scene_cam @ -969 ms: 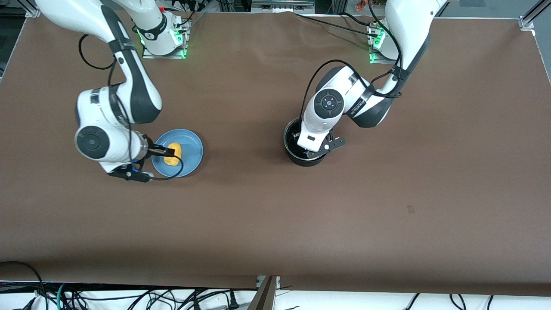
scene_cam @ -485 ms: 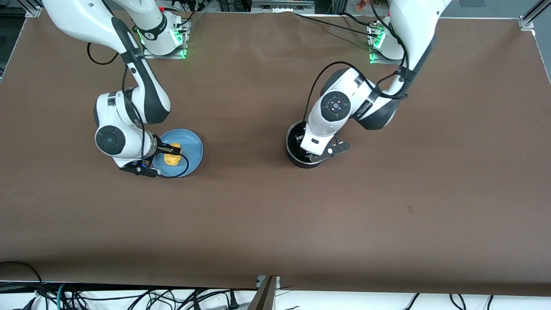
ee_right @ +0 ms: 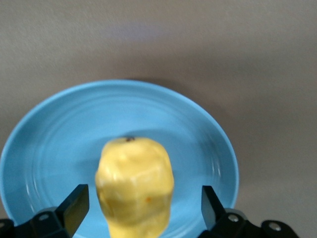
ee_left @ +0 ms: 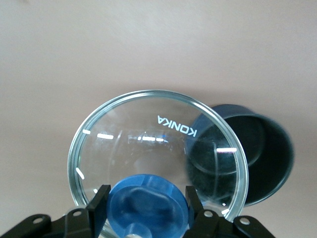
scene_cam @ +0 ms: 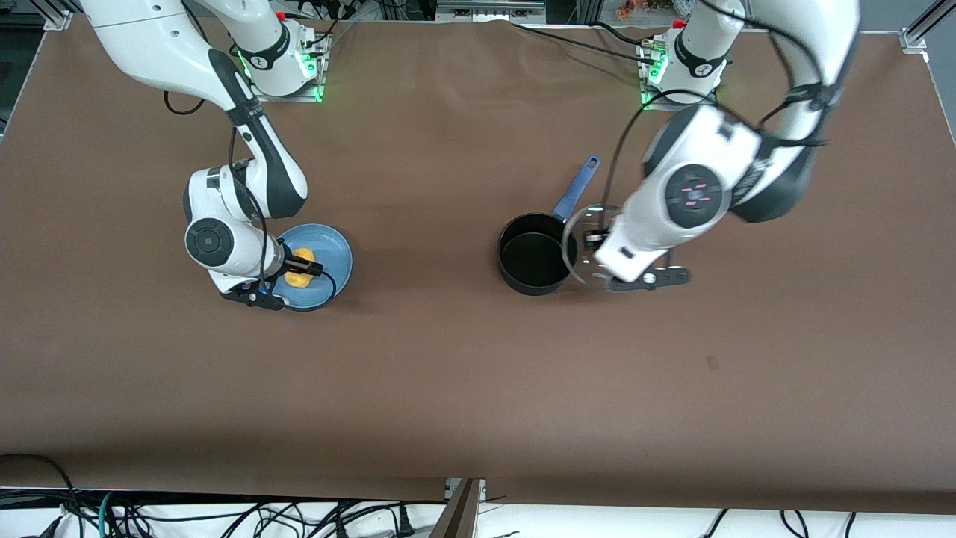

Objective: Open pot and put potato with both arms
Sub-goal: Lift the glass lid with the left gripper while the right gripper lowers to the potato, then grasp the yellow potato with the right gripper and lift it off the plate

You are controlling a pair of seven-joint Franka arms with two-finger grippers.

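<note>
From the front view, the pot [scene_cam: 532,254] stands open near the middle of the table, its blue handle pointing toward the robots' bases. The left gripper [scene_cam: 601,246] carries the glass lid [scene_cam: 590,243] in the air just beside the pot, toward the left arm's end of the table, the lid's edge overlapping the pot's rim in this view. At the right arm's end, the blue plate [scene_cam: 336,258] holds the potato [scene_cam: 297,275], and the right gripper [scene_cam: 295,269] is down over it.

The left wrist view settles the grip: the left gripper [ee_left: 144,206] is clamped on the lid's blue knob [ee_left: 146,206], a black finger pressed to each side. The lid [ee_left: 158,148] hangs level and clear over brown table, with the empty pot [ee_left: 247,158] showing partly through the glass.

In the right wrist view the right gripper [ee_right: 141,208] is spread wide, its fingers standing well apart on either side of the potato [ee_right: 134,186], touching neither (no squeeze yet). The potato sits on the plate [ee_right: 59,134].

So the opening step looks done, and the pickup is the one in hand. The next move calls for the right gripper to close on the potato, lift, and travel to the pot, while the left arm keeps the lid out of the way.
</note>
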